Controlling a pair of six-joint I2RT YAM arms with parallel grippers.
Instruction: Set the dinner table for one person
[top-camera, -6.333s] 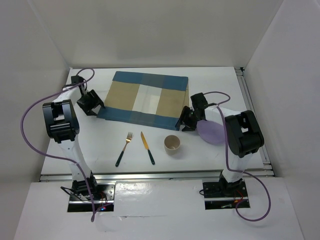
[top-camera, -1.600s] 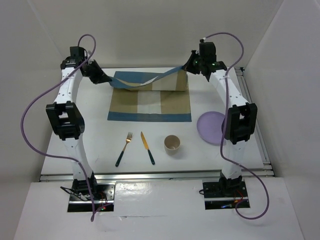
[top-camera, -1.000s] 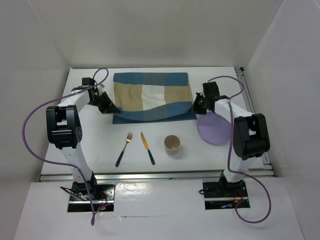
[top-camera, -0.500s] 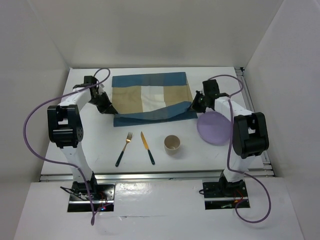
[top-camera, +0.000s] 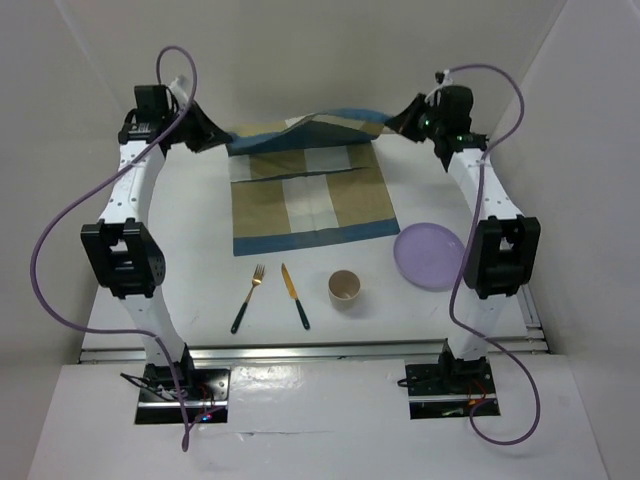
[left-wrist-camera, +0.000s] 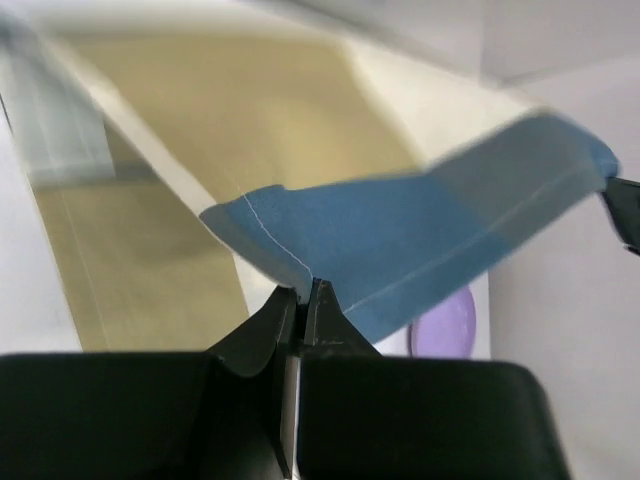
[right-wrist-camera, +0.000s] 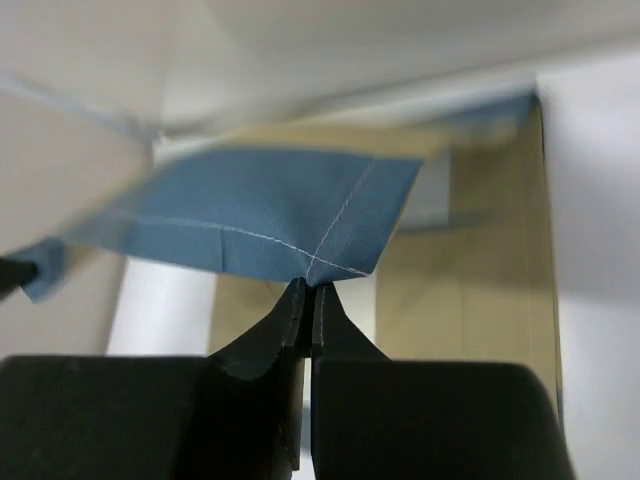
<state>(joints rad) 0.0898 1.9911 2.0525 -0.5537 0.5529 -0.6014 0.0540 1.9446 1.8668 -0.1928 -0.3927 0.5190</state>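
Observation:
The blue-and-tan striped placemat (top-camera: 310, 205) lies partly on the white dinner table (top-camera: 190, 250). Its far edge is lifted off the tabletop and sags between my two grippers. High at the back left, my left gripper (top-camera: 215, 135) (left-wrist-camera: 302, 288) is shut on one blue corner (left-wrist-camera: 400, 240). My right gripper (top-camera: 400, 125) (right-wrist-camera: 310, 285) is shut on the other blue corner (right-wrist-camera: 290, 215), high at the back right. Both wrist views show the jaws pinched on the cloth's stitched hem.
In front of the placemat lie a fork (top-camera: 248, 298) and a knife (top-camera: 295, 296), both with dark handles. A tan cup (top-camera: 344, 288) stands to their right. A purple plate (top-camera: 428, 256) (left-wrist-camera: 447, 325) sits right of the cloth's near corner. Metal rails (top-camera: 505, 215) edge the table.
Both grippers have risen and swung toward the back wall with the cloth corners still held. The placemat's lying part still reaches close to the cutlery.

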